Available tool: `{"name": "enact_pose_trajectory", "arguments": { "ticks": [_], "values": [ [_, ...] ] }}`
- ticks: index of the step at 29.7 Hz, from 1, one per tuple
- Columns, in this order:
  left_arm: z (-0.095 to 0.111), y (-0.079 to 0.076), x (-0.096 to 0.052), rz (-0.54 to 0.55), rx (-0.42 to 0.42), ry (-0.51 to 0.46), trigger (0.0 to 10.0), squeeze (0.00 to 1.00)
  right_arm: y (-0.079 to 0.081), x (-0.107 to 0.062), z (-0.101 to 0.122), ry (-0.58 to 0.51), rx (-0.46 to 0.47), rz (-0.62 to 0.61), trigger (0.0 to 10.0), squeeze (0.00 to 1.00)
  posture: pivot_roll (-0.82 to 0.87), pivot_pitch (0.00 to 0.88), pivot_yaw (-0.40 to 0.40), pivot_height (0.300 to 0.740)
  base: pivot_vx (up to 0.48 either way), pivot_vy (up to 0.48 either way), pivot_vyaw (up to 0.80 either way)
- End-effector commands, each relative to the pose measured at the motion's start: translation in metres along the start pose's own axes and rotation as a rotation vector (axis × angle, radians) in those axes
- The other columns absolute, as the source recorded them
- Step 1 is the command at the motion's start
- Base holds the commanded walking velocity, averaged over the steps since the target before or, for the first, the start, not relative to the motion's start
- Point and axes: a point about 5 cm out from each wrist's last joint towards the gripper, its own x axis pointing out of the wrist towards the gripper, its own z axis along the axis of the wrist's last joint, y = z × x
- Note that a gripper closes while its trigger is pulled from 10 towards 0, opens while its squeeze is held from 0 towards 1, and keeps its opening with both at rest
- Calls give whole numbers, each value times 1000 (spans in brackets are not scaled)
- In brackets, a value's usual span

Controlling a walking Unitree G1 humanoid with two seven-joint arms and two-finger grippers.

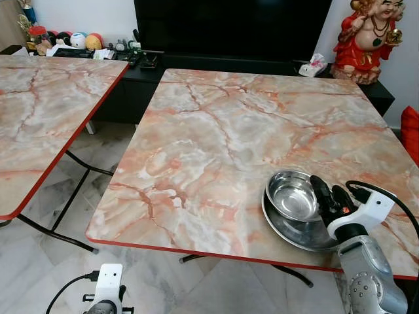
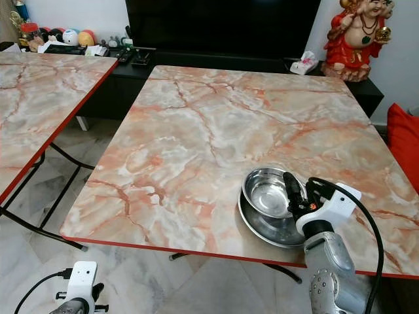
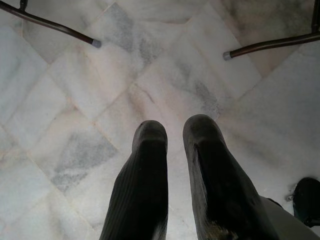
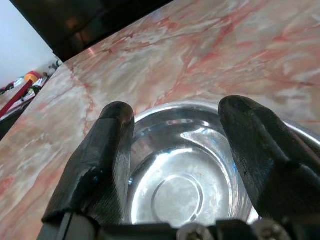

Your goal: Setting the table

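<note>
At the near right corner of the table: your right gripper hangs low over a steel bowl nested on a steel plate
Table: the marble-patterned top with a red edge carries the stacked pair close to its front rim
Bowl from gripper: straight ahead and just below the fingertips; in the right wrist view the bowl sits squarely in the gap between the two black fingers
Right gripper state: fingers spread wide, both over the rim at the bowl's right side, with no contact that you can confirm
Axis: bowl and plate are round, so no long axis governs your approach; the rim is what you would pinch
Nearer arm: the right, by far
Left gripper: points down at the pale tiled floor, fingers a little apart, holding nothing
Judgement: you look set either to grasp the bowl's rim or to have just set it down; a high rim pinch on slick steel could slip
</note>
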Motion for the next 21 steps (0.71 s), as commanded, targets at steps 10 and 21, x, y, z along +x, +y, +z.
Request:
{"name": "enact_pose_trajectory", "arguments": {
  "ticks": [10,21],
  "values": [
    [0,-1,0,-3,-4,12,10000,0,6,11,-5,66,-31,41,10000,0,42,0,-35,740,0,0,0],
    [-1,-1,0,-4,-6,12,10000,0,9,24,-8,152,-75,55,10000,0,43,0,-34,740,0,0,0]
  ]
}}
